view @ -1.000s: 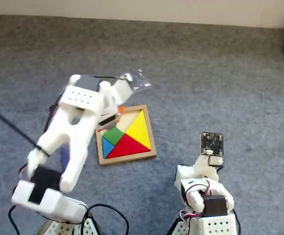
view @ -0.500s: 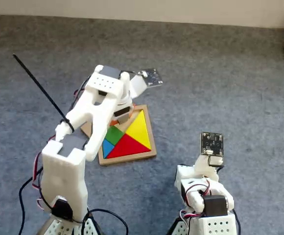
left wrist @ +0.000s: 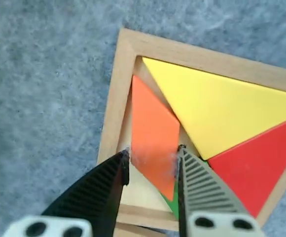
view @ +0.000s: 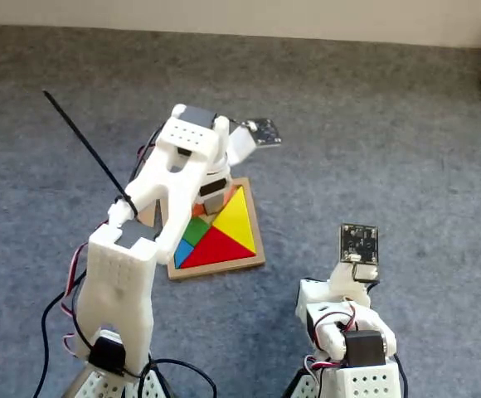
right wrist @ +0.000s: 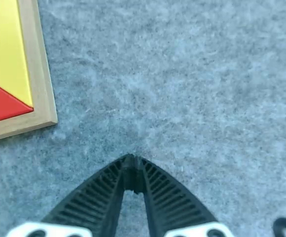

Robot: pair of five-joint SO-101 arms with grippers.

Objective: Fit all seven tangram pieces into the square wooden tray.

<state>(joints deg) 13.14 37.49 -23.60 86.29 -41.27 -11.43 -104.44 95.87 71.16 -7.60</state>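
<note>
Nothing readable that I can spot here tbh, no text, numbers or labels on the wooden tray [left wrist: 114, 98] or the tangram pieces [left wrist: 222, 106].

The left tool [left wrist: 153, 153] has its two fingers closed against opposite edges of the orange parallelogram [left wrist: 155, 128], which sits at the tray's [left wrist: 114, 113] rim side. Just beside it lie the yellow triangle [left wrist: 222, 113] and the red triangle [left wrist: 251, 168], with a sliver of a green piece [left wrist: 171, 206] showing under the orange tip. The tray rests on the grey carpet.
</note>
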